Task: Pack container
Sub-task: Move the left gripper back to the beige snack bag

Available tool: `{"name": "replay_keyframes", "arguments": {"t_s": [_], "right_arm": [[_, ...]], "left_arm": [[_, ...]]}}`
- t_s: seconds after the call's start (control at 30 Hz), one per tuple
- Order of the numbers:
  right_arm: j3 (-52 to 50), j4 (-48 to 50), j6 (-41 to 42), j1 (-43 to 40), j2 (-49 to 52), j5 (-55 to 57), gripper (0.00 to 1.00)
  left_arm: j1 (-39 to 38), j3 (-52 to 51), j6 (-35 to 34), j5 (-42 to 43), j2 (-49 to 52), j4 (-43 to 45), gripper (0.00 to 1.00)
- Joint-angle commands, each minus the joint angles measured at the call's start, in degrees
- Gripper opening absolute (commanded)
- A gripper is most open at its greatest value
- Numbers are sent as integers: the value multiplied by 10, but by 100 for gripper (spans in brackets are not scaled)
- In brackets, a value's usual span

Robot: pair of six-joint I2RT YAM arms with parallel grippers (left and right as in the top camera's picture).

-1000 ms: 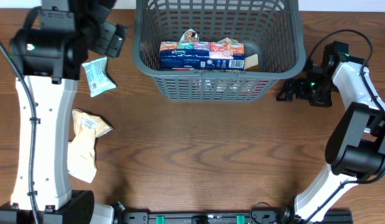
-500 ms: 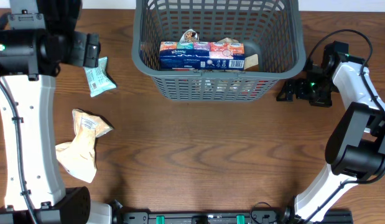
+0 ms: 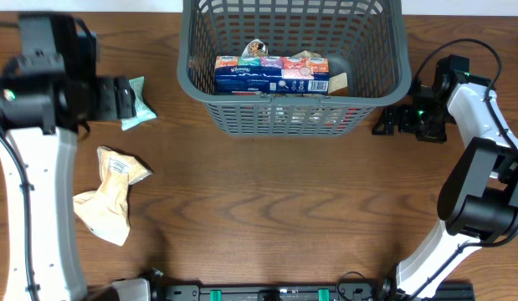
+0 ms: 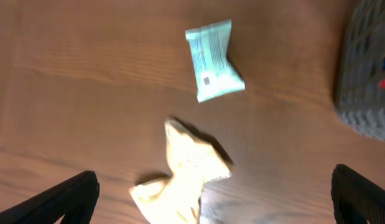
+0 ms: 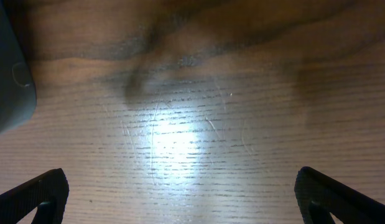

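Note:
The dark grey slotted container [image 3: 294, 117] stands at the back centre and holds a blue tissue pack [image 3: 271, 75] and other packets. A teal packet [image 3: 139, 107] lies left of it, also in the left wrist view [image 4: 214, 59]. A cream crumpled packet [image 3: 112, 194] lies nearer the front and also shows in the left wrist view [image 4: 186, 171]. My left gripper [image 3: 120, 97] hovers open and empty above the two packets [image 4: 212, 182]. My right gripper [image 3: 384, 124] is open and empty over bare table just right of the container [image 5: 180, 177].
The container's wall shows at the right edge of the left wrist view [image 4: 369, 81] and its corner at the left edge of the right wrist view [image 5: 9, 74]. The table is brown wood [image 3: 284, 209]. The left arm's white links run down the left side.
My left arm has swung left and toward the front, away from the container's left side to over the teal packet. The right arm has not moved.

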Motion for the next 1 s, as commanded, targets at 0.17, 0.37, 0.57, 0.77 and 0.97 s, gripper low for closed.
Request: {"name": "replay_keyframes", "arguments": {"t_s": [0.17, 0.37, 0.57, 0.77, 0.97], "right_arm": [[-2, 0, -10, 7, 2, -4, 99], [-2, 0, -17, 6, 2, -4, 99], [-2, 0, -21, 6, 2, -4, 99], [-2, 1, -23, 6, 2, -4, 99], [-2, 0, -28, 6, 2, -3, 99]], "left_arm": [[37, -257, -59, -7, -82, 60, 99], [41, -302, 98, -7, -32, 19, 99], [42, -302, 231, -14, 10, 20, 99], [58, -302, 286, -13, 26, 58, 99], [108, -327, 315, -8, 26, 110, 99]]}}
